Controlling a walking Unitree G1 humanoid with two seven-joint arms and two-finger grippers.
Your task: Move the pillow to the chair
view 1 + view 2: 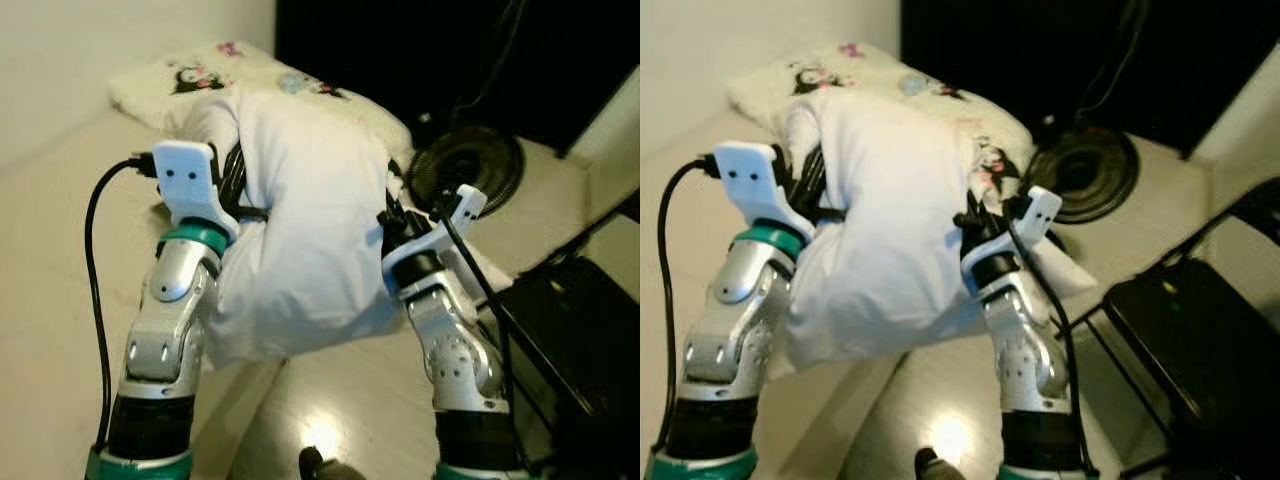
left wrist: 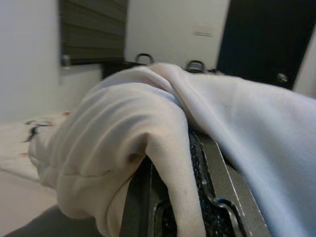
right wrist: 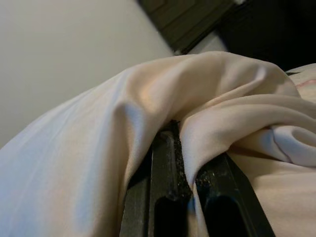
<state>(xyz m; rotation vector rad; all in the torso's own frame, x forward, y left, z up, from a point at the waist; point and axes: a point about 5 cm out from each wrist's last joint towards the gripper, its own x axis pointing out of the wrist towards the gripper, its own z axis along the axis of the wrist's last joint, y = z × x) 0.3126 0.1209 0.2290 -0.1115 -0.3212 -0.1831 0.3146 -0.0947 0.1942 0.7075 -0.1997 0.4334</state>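
Observation:
I hold a plump white pillow [image 1: 300, 230] up between both arms, above the bed's edge. My left gripper [image 1: 236, 190] grips its left side, the black fingers buried in a fold. The left wrist view has cloth pinched between the fingers [image 2: 207, 197]. My right gripper [image 1: 392, 222] is shut on the pillow's right side; the right wrist view has a fold of cloth clamped between the two fingers [image 3: 165, 173]. The black chair [image 1: 1200, 350] stands to my right on the floor, its seat bare.
A second pillow with cartoon prints [image 1: 220, 75] lies at the head of the cream bed [image 1: 50, 250]. A round black fan [image 1: 465, 165] sits on the floor beyond the pillow. A black cable [image 1: 95, 260] loops off my left wrist. Pale floor lies below.

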